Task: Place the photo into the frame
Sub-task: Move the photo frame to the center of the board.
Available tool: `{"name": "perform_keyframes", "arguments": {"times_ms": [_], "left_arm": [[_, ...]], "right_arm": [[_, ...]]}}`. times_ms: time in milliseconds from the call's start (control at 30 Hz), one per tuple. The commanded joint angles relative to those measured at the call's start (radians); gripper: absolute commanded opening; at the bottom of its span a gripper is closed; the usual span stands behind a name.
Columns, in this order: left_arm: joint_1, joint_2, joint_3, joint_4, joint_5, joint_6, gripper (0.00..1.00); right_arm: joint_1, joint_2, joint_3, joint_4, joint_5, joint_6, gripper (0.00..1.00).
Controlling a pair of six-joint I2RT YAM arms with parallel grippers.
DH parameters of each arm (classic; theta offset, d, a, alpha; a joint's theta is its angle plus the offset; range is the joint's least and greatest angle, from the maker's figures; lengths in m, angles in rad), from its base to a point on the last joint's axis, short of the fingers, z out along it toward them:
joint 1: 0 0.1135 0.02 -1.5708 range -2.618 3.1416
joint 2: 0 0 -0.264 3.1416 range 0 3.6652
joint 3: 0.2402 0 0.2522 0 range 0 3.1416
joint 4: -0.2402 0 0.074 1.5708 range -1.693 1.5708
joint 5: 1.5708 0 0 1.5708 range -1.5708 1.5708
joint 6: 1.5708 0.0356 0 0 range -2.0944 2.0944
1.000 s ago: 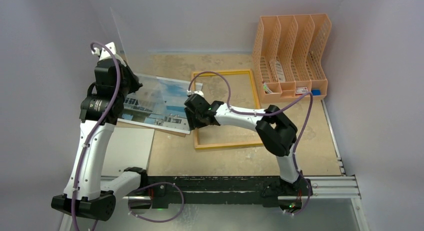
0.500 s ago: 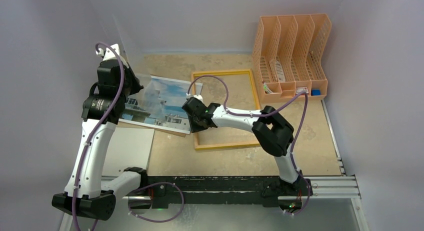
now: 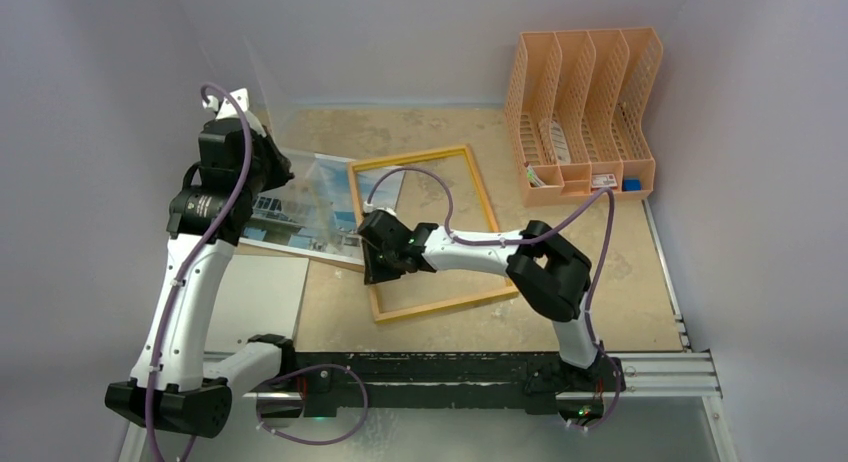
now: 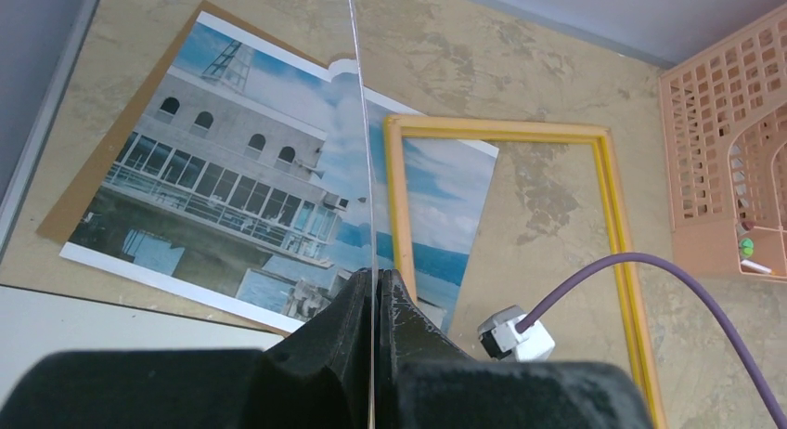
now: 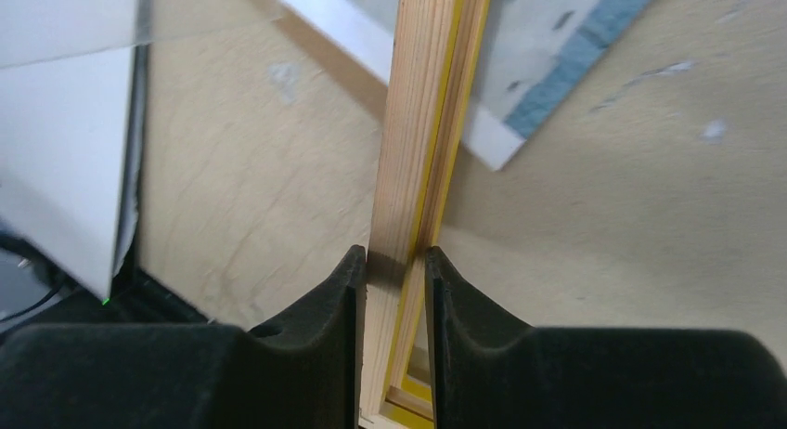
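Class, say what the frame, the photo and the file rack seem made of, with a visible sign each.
Seemingly: the frame, wood with visible grain, yellow-painted front; the photo, thin printed paper, white border; the file rack, moulded peach plastic, lattice walls.

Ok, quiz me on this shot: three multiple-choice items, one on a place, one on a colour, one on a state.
1. Where does the left rail of the frame lie?
A. across the right part of the photo
B. flat against the back wall
C. on the arms' bases

2. What colour is the file rack?
A. green
B. peach
C. black

3. What is the right gripper doing?
A. hanging open, touching nothing
B. shut on the frame's rail
C. holding the photo

Answers:
1 A, since the left wrist view shows the photo on both sides of that rail.
2 B, since its lattice walls are peach in the top view.
3 B, since the right wrist view shows one finger on each side of the wooden rail.
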Motion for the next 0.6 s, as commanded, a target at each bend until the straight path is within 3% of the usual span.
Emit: {"name": "perform_keyframes", "arguments": {"times_ms": [0, 133, 300, 433, 567], "left_arm": [[0.006, 0.008, 0.019, 0.088, 0.046, 0.01, 0.0], [0.006, 0.02, 0.041, 0.082, 0.039, 0.027, 0.0], [0.006, 0.03, 0.081, 0.059, 0.014, 0.08, 0.0], [0.006, 0.031, 0.111, 0.062, 0.068, 0.132, 0.0], [0.006, 0.024, 0.146, 0.107, 0.192, 0.162, 0.0]], "right_arm": [[0.006, -0.066, -0.005, 0.123, -0.192, 0.054, 0.27], [-0.005, -0.098, 0.009, 0.112, -0.132, 0.059, 0.51], [-0.106, -0.213, -0.093, 0.162, -0.116, 0.036, 0.57], [-0.222, -0.327, -0.23, 0.318, -0.211, -0.022, 0.59], [-0.317, -0.416, -0.304, 0.494, -0.331, -0.05, 0.75]]}}
